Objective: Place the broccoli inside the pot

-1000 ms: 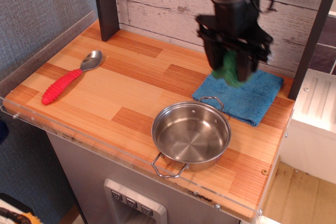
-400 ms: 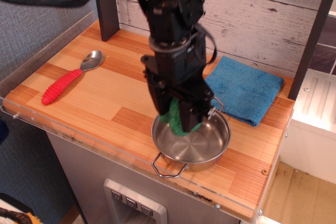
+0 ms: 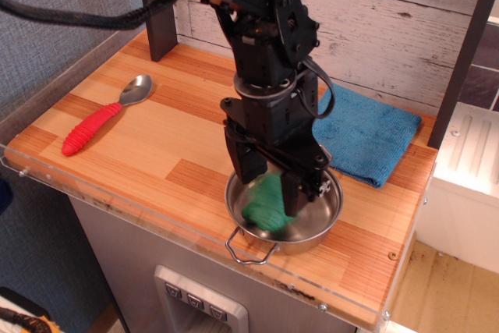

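Observation.image shows the end effector [image 3: 272, 186] lowered into the pot [image 3: 326, 220], fingers spread wide around the broccoli [image 3: 263, 205], which sits low inside the pot near the surface's [image 3: 187, 138] front edge; whether they still touch it is unclear.

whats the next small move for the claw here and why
Probably lift the claw straight up and clear. The broccoli already sits down inside the pot, and the fingers look spread on either side of it, so it seems let go, though contact is hard to rule out.
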Robot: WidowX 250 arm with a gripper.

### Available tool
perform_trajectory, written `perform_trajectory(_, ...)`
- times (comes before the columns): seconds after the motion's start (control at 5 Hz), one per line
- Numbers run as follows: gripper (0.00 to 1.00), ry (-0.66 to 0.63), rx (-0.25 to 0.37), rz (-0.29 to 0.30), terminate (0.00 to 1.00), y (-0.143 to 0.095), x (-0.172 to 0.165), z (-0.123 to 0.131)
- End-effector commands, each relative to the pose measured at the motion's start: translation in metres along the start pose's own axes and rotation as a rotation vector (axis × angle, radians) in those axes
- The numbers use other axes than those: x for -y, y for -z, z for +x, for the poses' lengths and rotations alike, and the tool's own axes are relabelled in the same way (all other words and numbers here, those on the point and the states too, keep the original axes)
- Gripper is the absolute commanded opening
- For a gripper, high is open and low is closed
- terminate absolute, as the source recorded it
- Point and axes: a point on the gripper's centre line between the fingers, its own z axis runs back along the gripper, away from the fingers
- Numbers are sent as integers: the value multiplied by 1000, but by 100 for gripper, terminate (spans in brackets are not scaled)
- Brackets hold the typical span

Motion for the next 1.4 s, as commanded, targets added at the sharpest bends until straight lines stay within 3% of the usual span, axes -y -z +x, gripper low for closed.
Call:
perform_trajectory(0.0, 100, -24, 78, 22, 0, -35, -14, 6)
perform_trajectory(0.2, 100, -165, 90, 113, 0, -60, -58, -8)
perform_trajectory(0.4, 100, -258, 59, 157, 0, -63, -90, -15)
perform_trajectory(0.8, 100, -283, 16, 116, 0, -43, -112, -12)
perform_trajectory(1.0, 100, -257, -47, 26, 0, -41, -114, -10)
perform_trajectory(1.2, 100, -257, -47, 26, 0, -41, -114, -10)
